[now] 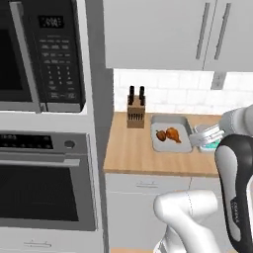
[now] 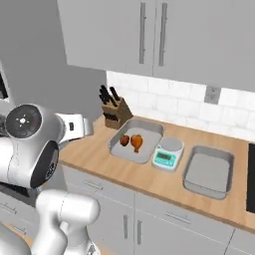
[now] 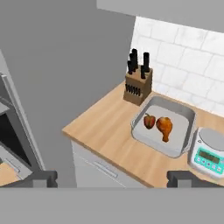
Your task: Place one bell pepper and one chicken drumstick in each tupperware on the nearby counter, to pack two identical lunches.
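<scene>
On the wooden bench [image 2: 149,182] two grey tupperware tubs sit well apart with a small white scale [image 2: 168,152] between them. The left tupperware [image 2: 145,126], just beside a wooden knife block [image 2: 115,112] near the wall, holds one red bell pepper [image 2: 124,140] and one chicken drumstick [image 2: 136,142] lying side by side, seemingly touching, though at this size that is hard to tell; the pepper lies on the side nearer the knife block. The right tupperware [image 2: 209,172] sits past the scale, near the dark edge of the cooktop [image 2: 250,172]. In the hand view the filled tub [image 3: 186,114] lies ahead with the pepper [image 3: 149,121] and drumstick [image 3: 165,127] inside, the drumstick's thin bone end pointing toward the camera. The hand [image 3: 111,179] hangs in the air off the bench's front edge, well apart from the tub, its two dark fingertips [image 3: 40,178] spread wide and nothing between them. From the left base view the arm reaches across toward the scale side of the bench [image 1: 128,153], partly covering it.
</scene>
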